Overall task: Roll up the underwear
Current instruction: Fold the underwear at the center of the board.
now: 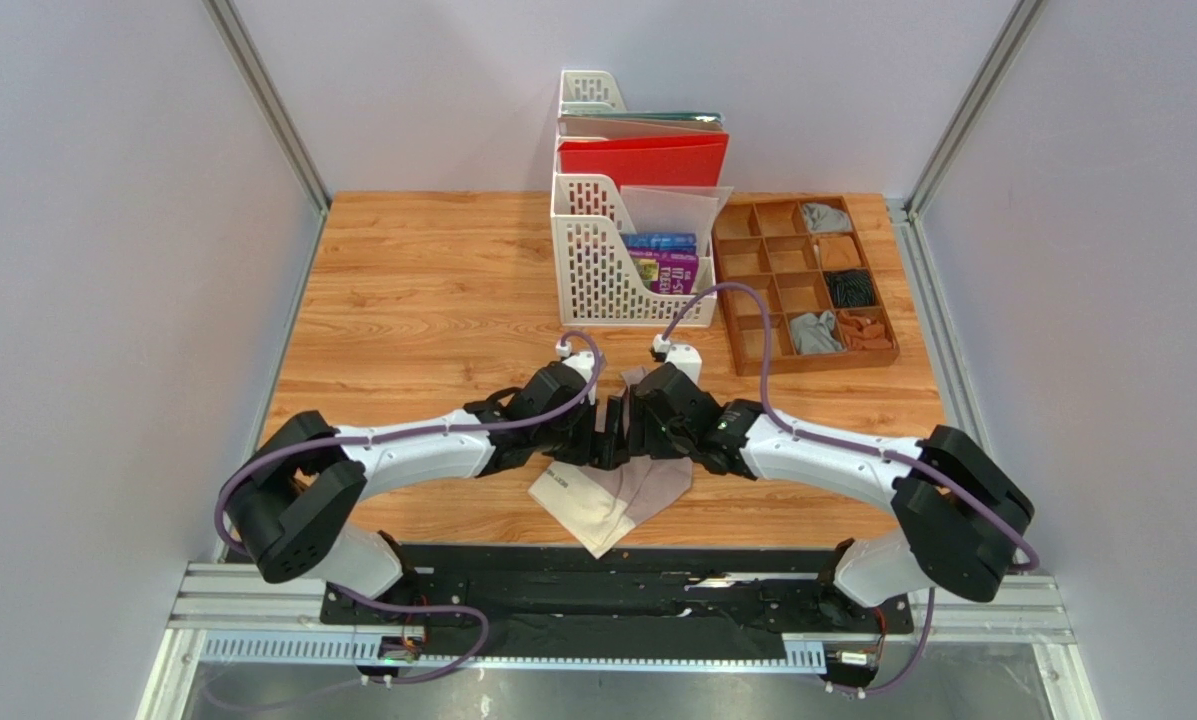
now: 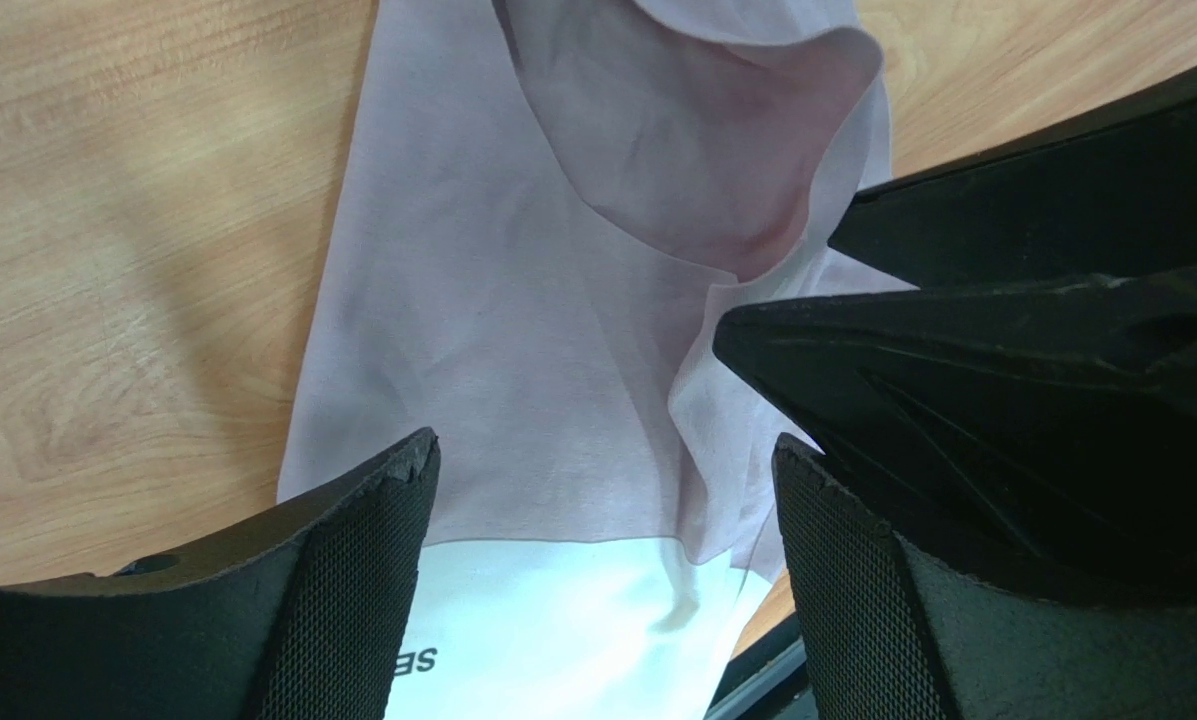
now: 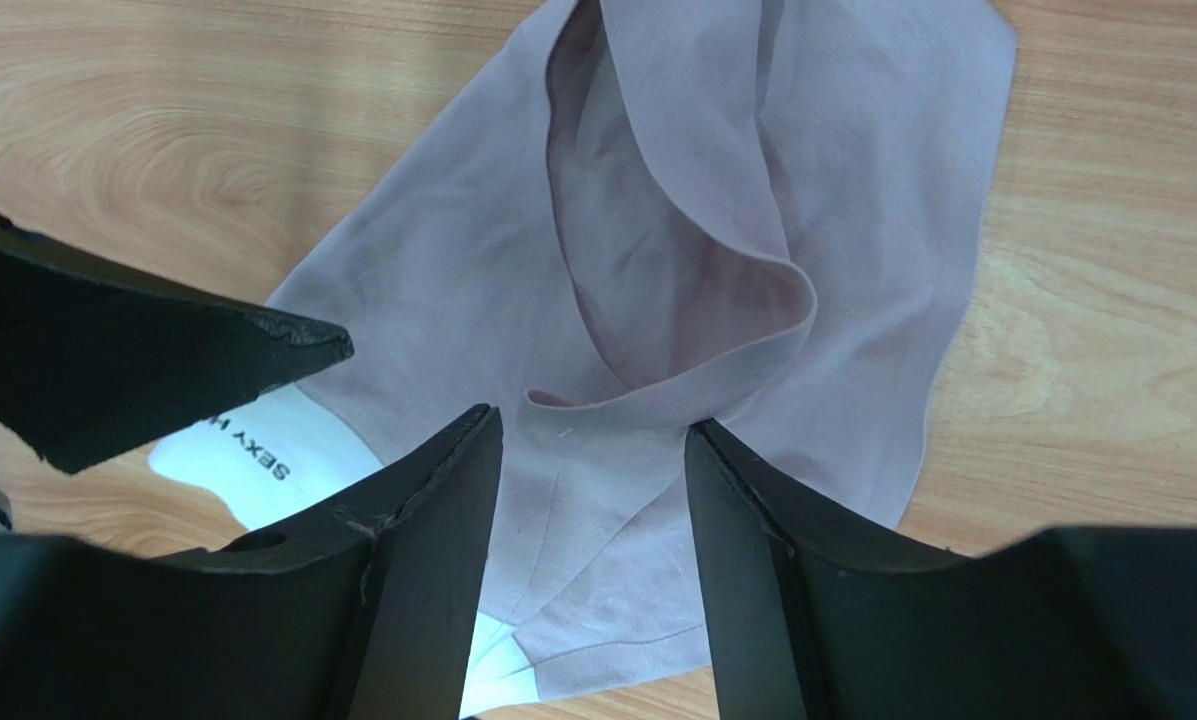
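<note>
- Left gripper (image 2: 601,468) hangs with its jaws wide, straddling the pinkish underwear (image 2: 469,315) just past the cream band (image 2: 559,638); it holds nothing.
- Right gripper (image 3: 592,432) sits close beside it, jaws parted more narrowly, with nothing apparently pinched, over a raised fold (image 3: 679,285) farther from the band.
- Underwear lies partly doubled on the table (image 2: 108,225).
- Likely best: smooth that fold flat, then pinch the band edge with both grippers level and roll evenly away from the band.

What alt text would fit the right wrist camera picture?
Pale pinkish-beige underwear lies loosely folded on a wooden table, its white band printed with dark letters. The right gripper holds its two black fingers open above it; a finger of the left gripper juts in alongside.
</note>
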Available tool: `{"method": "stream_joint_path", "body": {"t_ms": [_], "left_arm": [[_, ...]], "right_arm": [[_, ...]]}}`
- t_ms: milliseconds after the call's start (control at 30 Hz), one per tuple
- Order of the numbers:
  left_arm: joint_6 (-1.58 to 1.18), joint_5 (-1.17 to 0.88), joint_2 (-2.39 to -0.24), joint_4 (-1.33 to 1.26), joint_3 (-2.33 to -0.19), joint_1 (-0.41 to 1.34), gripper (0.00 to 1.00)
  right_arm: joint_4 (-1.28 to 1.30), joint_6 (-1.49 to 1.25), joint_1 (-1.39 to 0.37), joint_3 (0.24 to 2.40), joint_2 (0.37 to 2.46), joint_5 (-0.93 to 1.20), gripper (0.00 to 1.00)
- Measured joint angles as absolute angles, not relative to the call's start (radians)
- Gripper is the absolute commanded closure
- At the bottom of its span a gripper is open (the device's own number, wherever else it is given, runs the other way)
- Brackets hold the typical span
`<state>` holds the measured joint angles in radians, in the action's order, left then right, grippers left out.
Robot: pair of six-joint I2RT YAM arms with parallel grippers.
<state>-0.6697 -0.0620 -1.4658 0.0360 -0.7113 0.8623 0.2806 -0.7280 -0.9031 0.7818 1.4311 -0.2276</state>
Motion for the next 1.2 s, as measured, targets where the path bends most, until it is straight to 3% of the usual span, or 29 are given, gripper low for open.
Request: {"method": "stream_joint_path", "body": {"t_ms": [167, 267, 367, 467, 900, 1033, 1133, 1200], "left_arm": [[-0.69, -0.07, -1.474, -0.003, -0.674, 0.862, 0.16], [-0.698, -0.07, -1.474, -0.02, -0.654, 0.862, 0.16], [-0.705, -0.07, -1.474, -0.039, -0.642, 0.862, 0.15], [-0.713, -0.07, -1.474, -0.049, -0.639, 0.862, 0.14], [-0.761, -0.051, -1.493, -0.127, -0.62, 0.862, 0.13], [-0.765, -0.051, -1.502, -0.152, -0.62, 0.862, 0.13], [-0.763, -0.058, -1.507, -0.163, -0.62, 0.862, 0.13], [-0.754, -0.064, -1.508, -0.166, -0.621, 0.862, 0.13]], "right_arm": [[0.295, -0.719, -0.903, 0.817, 1.496, -0.246, 0.47], [0.303, -0.715, -0.905, 0.823, 1.518, -0.257, 0.6], [0.319, -0.704, -0.907, 0.826, 1.524, -0.275, 0.81], [0.335, -0.698, -0.907, 0.827, 1.523, -0.294, 0.87], [0.382, -0.73, -0.915, 0.715, 1.374, -0.315, 0.84], [0.396, -0.75, -0.922, 0.667, 1.34, -0.307, 0.74], [0.409, -0.762, -0.922, 0.65, 1.324, -0.304, 0.59], [0.41, -0.765, -0.922, 0.649, 1.316, -0.302, 0.55]]}}
